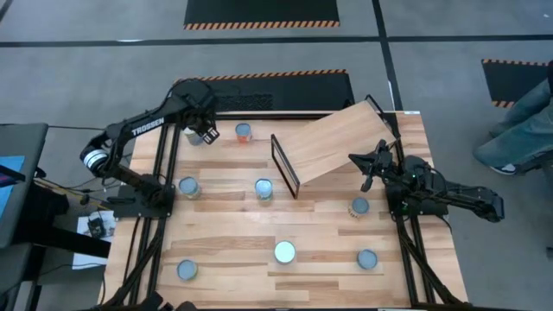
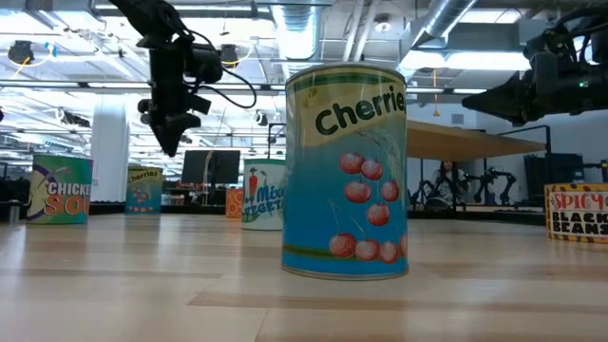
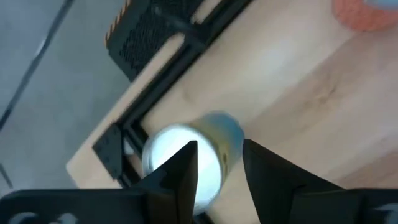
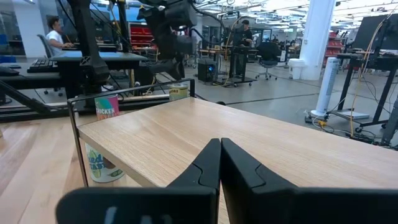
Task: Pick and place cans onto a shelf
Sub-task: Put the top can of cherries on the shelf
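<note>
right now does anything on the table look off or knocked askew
Nothing spilled or toppled: the cans in view stand upright. Only the shelf looks askew, angled across the table's far side, with no cans on it yet.

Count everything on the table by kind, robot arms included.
Cans: 8
Shelf: 1
Robot arms: 2
Total: 11

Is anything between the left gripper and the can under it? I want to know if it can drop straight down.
Nothing visible: the left gripper hangs partly open above and to one side of the can, fingers not straddling its lid.
</note>
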Available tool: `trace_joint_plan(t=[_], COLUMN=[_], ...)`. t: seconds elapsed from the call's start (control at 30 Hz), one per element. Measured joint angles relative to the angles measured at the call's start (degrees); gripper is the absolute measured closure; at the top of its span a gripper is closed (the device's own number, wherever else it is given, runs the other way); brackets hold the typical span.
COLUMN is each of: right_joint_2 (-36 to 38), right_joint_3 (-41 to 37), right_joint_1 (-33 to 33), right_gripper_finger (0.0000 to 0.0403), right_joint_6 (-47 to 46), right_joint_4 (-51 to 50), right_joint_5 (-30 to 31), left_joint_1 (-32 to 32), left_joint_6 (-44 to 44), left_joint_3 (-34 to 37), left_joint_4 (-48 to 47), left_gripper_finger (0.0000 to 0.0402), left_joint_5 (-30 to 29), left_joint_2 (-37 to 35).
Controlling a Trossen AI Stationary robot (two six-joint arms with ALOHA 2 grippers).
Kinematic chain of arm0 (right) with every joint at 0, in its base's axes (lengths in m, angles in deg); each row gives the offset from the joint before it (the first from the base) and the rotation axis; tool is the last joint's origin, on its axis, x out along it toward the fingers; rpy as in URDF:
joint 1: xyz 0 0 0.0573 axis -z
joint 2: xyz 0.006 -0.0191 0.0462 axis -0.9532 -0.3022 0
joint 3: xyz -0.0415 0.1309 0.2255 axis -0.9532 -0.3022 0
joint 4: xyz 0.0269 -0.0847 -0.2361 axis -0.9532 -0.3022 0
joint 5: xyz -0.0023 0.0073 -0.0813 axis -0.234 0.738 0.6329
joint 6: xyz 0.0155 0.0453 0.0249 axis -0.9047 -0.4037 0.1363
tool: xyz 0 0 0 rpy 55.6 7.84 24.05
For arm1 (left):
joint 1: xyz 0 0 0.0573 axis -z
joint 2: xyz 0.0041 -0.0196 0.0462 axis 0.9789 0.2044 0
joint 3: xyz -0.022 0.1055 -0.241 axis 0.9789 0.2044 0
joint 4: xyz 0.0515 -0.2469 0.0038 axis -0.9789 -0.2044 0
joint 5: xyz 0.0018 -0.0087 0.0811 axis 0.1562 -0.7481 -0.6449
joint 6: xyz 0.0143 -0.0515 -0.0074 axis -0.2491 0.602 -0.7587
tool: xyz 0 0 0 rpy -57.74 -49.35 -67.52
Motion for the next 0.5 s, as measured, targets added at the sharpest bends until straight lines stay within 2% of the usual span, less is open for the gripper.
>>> trace_joint_plan(t=[0.17, 0.5], right_joint_2=[0.0, 0.0], right_joint_3=[0.0, 0.0], right_joint_1=[0.0, 0.0], right_gripper_finger=[0.0369, 0.0369], right_joint_6=[0.0, 0.0], right_joint_4=[0.0, 0.0], right_joint_5=[0.0, 0.0], left_joint_1=[-1.1, -1.5], left_joint_6=[2.7, 0.7], left_joint_3=[0.0, 0.0], left_joint_4=[-3.3, -4.2], left_gripper_finger=[0.0268, 0.0248], left_joint_5=[-0.2, 1.4], left_joint_2=[0.0, 0.0])
